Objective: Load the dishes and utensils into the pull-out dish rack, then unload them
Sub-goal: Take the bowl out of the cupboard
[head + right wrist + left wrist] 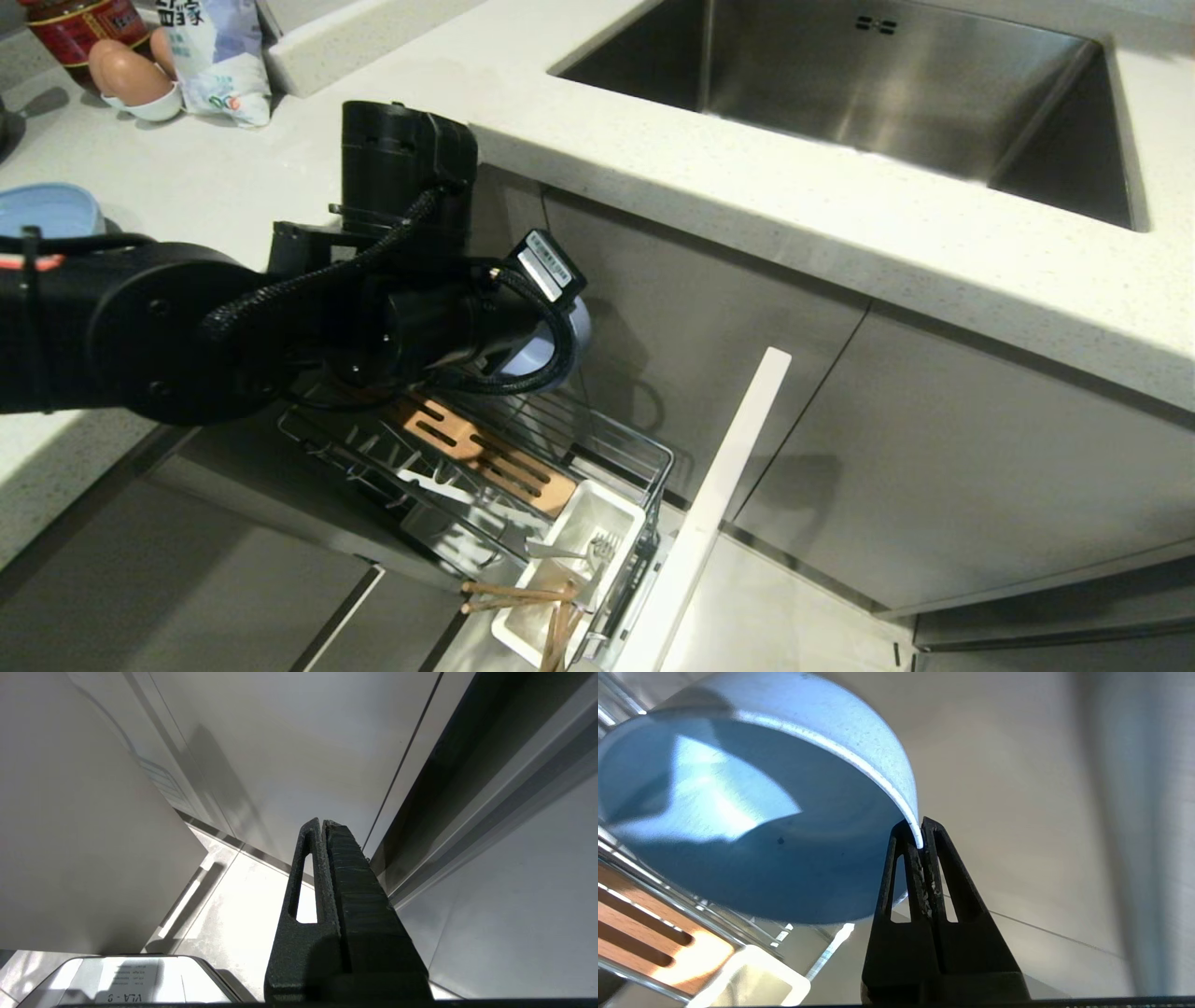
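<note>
Left claw (922, 835) is closed tight on the rim of the light blue bowl (738, 812), one finger inside the wall and one outside. An edge pinch suits a deep bowl: it hangs tilted from the fingers, its inside open to the wrist view.

Head view: the left arm reaches over the pull-out dish rack (523, 467), and only a sliver of bowl (560, 345) shows past the wrist. The bowl sits above the rear of the wire basket, over the slotted wooden strip (485, 453); whether it touches the wires cannot be told. Judgement: lifting out.

Contents of rack: white cutlery box (569, 569) at the front, just behind the white front panel (709, 513), holds the chopsticks (532, 597), leaning out over its edge, and a silver utensil (574, 551) lying across it.

The plate (47, 210) rests on the bench (747, 187) at far left, well apart from the rack.

Right claw (322, 826) is closed, holding nothing, parked low beside the cabinet fronts.
</note>
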